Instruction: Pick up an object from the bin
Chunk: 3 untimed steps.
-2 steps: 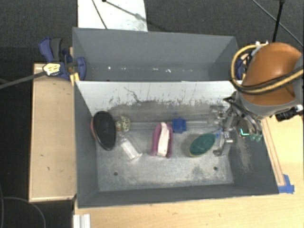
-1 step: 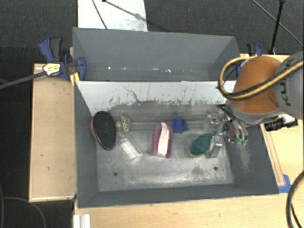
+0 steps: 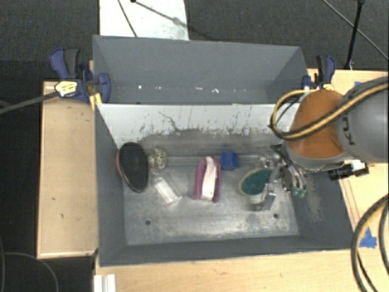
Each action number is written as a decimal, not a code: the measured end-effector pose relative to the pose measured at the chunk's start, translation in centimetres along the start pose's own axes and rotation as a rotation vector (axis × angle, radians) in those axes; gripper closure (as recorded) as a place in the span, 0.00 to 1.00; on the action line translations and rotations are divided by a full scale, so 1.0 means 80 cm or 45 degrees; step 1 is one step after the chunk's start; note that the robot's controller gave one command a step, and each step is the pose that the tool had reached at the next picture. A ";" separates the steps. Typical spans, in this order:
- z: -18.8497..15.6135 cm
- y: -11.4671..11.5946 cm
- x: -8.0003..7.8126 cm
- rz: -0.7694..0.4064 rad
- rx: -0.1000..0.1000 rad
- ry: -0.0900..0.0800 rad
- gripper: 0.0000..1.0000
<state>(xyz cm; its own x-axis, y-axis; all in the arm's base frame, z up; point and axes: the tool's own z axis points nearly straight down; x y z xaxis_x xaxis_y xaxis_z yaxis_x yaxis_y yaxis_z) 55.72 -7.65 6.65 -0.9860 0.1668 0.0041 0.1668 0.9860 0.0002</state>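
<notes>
Teal round object [image 3: 254, 182] lies just beside your claw [image 3: 268, 196], claw spread unclear; an off-centre pinch could skid it away.

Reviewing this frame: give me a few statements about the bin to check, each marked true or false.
1. The gripper is over the right part of the bin, beside a teal round object. True.
2. The black oval object lies by the right wall. False: it lies at the left end.
3. A small blue block lies near the back wall. True.
4. The gripper touches the purple and white object. False: that lies apart, mid-bin.
</notes>
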 end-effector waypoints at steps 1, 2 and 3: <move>-0.005 0.002 -0.002 -0.007 -0.002 -0.008 1.00; -0.074 0.005 0.000 0.027 -0.001 -0.016 1.00; -0.181 0.006 -0.012 0.038 -0.001 -0.020 1.00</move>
